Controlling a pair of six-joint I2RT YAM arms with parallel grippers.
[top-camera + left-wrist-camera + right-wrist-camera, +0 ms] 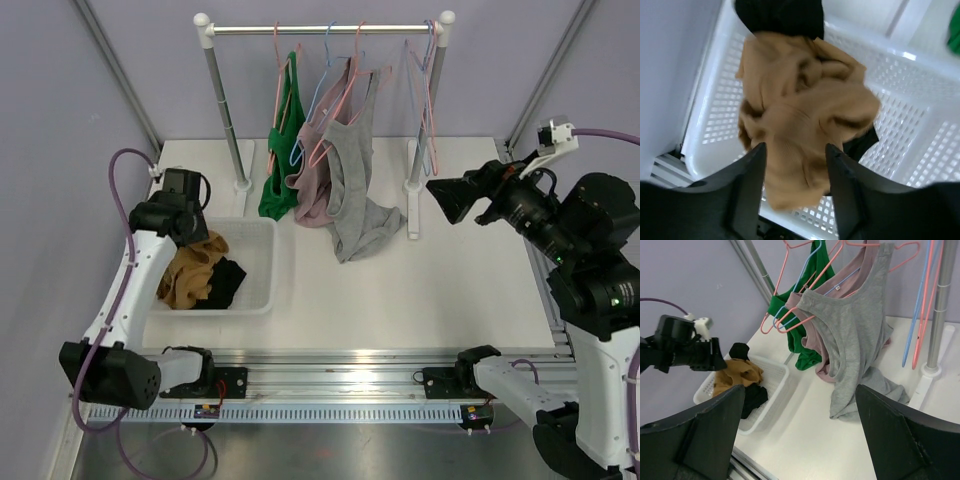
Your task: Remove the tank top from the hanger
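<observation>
A white table [450, 290] fills the workspace, with a clothes rack [320, 29] standing across its far side. Three tops hang from the rail on thin hangers. The grey tank top [355, 190] is at the front on a pink hanger [790, 322], its hem resting crumpled on the table. A mauve tank top [315, 170] hangs just behind it and a green tank top [280, 170] to their left. Bare pink and blue hangers [430, 90] dangle near the rail's right post.

A white slotted basket [262, 270] sits on the left of the table and holds a bunched tan garment [190, 270] beside a black garment [225, 283].

The left gripper [796, 150] hangs over the basket with its jaws apart, the tan garment lying below them. The right gripper [800, 390] is raised on the right, facing the rack, its jaws spread wide with nothing between them.
</observation>
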